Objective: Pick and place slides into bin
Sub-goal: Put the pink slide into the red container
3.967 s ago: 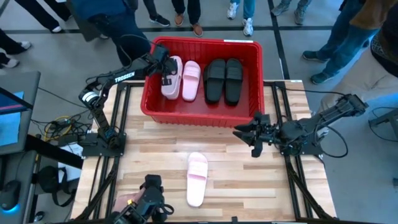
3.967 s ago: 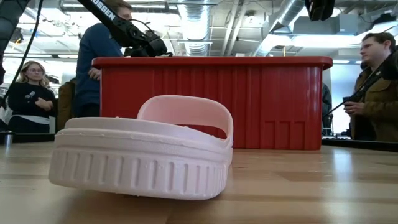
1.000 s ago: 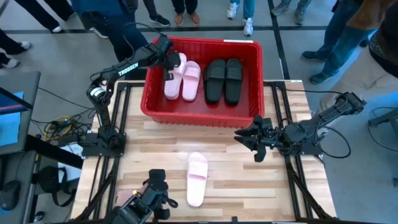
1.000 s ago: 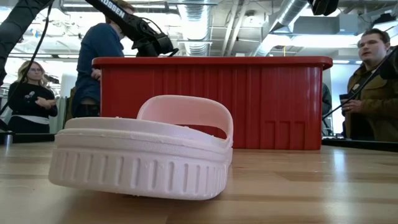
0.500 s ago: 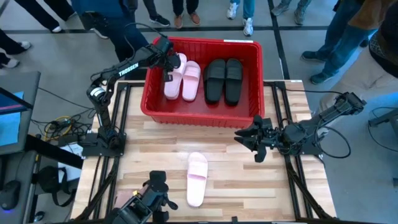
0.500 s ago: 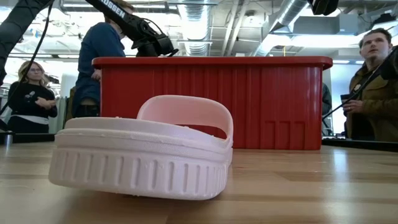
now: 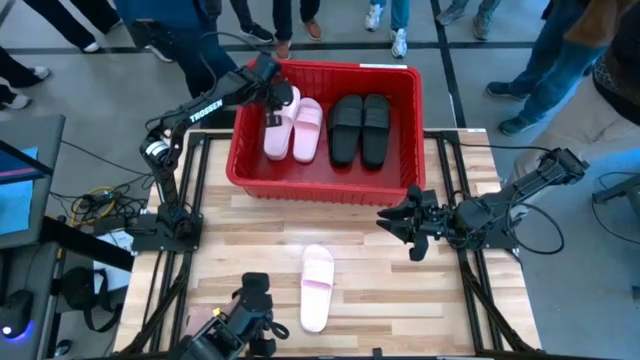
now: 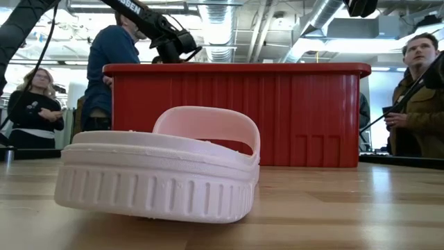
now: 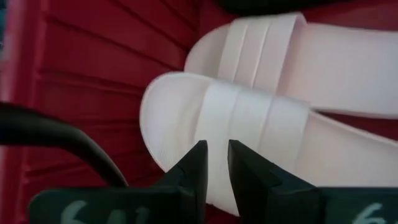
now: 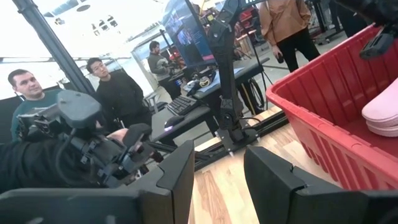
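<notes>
Slides: two pink (image 7: 290, 125) and two black (image 7: 360, 128) in red bin (image 7: 250, 175) at table's far edge, one pink (image 7: 316, 287) near front edge. Left pincer (image 7: 270, 92) nearly together, empty, above bin's pink slides; right pincer (image 7: 398, 222) apart, empty.

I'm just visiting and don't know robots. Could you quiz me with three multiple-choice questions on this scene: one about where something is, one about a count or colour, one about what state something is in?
1. Where does the one pink slide outside the bin lie?
A. On the wooden table, in front of the bin
B. On the floor
C. On the bin's rim

2. How many slides are in the red bin?
A. Two
B. Four
C. Six

3. How do the right gripper's fingers stand?
A. Clamped on a black slide
B. Open, holding nothing
C. Shut on the bin's rim

Answers: 1 A, the high view shows it alone on the table boards. 2 B, two pink slides and two black slides lie side by side. 3 B, the right wrist view shows a clear gap between its fingers, with nothing in it.
</notes>
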`<state>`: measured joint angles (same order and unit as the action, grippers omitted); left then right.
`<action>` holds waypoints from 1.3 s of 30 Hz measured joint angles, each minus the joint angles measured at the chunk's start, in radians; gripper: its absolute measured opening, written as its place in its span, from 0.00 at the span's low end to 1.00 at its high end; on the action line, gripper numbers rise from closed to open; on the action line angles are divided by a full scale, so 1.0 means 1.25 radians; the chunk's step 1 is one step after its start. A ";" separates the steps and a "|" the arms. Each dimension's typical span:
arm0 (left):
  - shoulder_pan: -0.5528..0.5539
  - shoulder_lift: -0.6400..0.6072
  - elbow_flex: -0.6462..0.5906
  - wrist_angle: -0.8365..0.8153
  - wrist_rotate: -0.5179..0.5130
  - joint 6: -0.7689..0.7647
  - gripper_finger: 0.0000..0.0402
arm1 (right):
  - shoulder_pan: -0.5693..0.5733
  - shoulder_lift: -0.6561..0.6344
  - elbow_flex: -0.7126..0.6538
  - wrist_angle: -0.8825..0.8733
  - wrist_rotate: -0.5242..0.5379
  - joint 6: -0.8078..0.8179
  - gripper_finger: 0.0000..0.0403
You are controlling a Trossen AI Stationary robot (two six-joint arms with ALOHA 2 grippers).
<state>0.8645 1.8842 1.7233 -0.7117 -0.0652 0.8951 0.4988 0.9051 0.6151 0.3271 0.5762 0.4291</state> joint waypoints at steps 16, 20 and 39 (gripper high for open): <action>-0.016 -0.026 0.061 -0.150 0.066 -0.016 0.13 | 0.004 0.000 0.000 -0.004 -0.001 -0.006 0.32; -0.038 -0.067 0.062 -0.159 0.069 -0.018 0.13 | 0.004 0.000 0.000 -0.004 -0.001 -0.008 0.32; -0.121 -0.380 0.058 -0.286 0.156 -0.131 0.13 | 0.004 0.000 0.000 -0.004 -0.001 -0.016 0.32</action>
<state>0.7138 1.4087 1.7958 -1.0696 0.1294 0.7317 0.5037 0.9050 0.6155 0.3222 0.5755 0.4096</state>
